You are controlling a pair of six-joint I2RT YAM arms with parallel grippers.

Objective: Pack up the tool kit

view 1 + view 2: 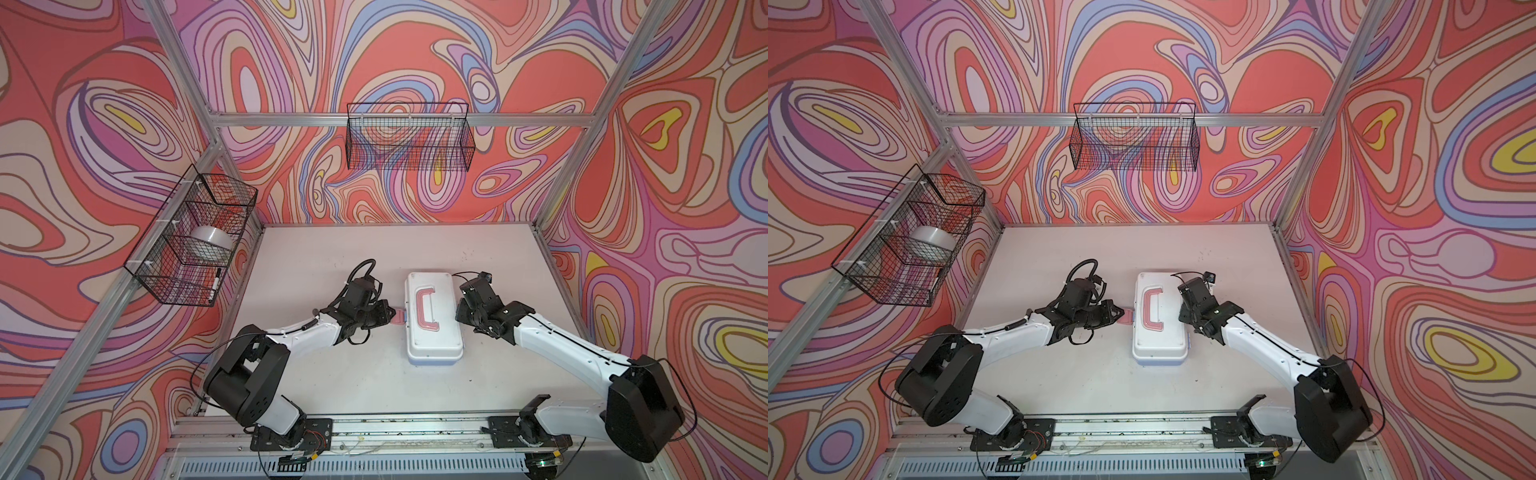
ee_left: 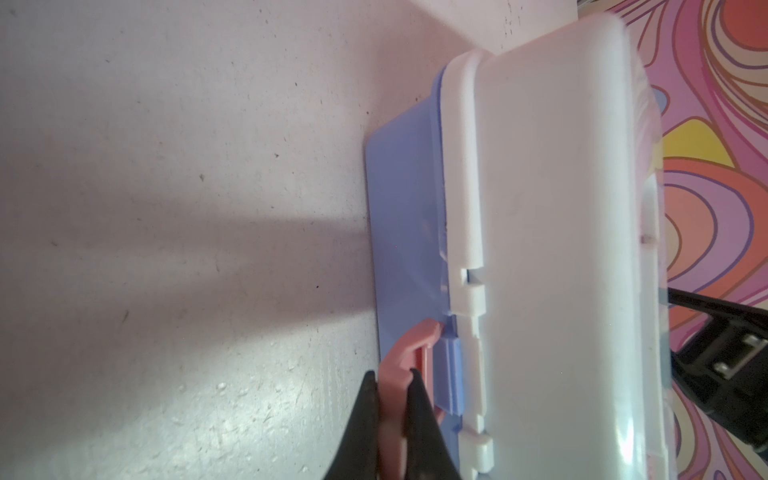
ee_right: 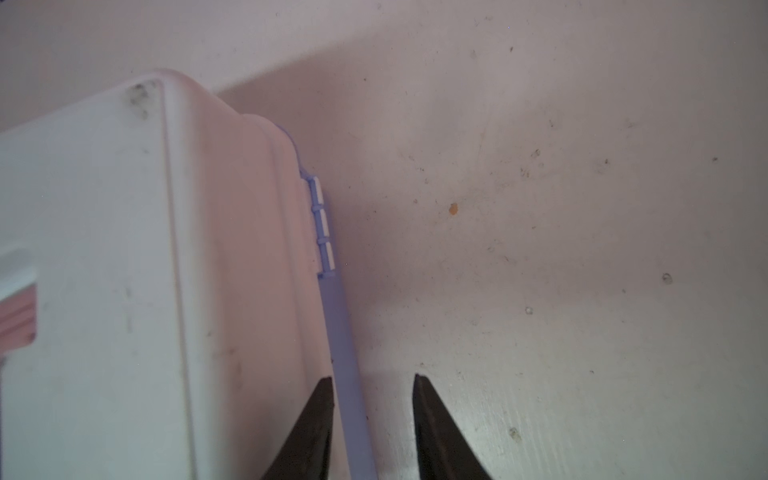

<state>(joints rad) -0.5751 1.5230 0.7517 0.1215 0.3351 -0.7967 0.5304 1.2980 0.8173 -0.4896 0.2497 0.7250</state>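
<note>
One tool kit sits near the middle of the bench, its long sides running from the front edge toward the back edge. Its white lid is down over the blue base, and the pink handle lies flat on top. A pink latch sticks out from the side facing the bench's left edge. The left gripper pinches it, the latch caught between its fingertips. On the opposite side, near the hinge, the right gripper has its fingers partly spread. One tip is over the lid's edge and the other above bare bench, with the base's blue rim between them and nothing clamped.

The bench is pale and dull, scuffed and dotted with dark specks. A metal rail along its front edge carries both arms. Walls with a swirling red, pink, lilac, blue and yellow print close three sides, framed by aluminium bars. A black wire basket hangs on the back bar. A second basket on the left bar holds a pale tape roll and a marker.
</note>
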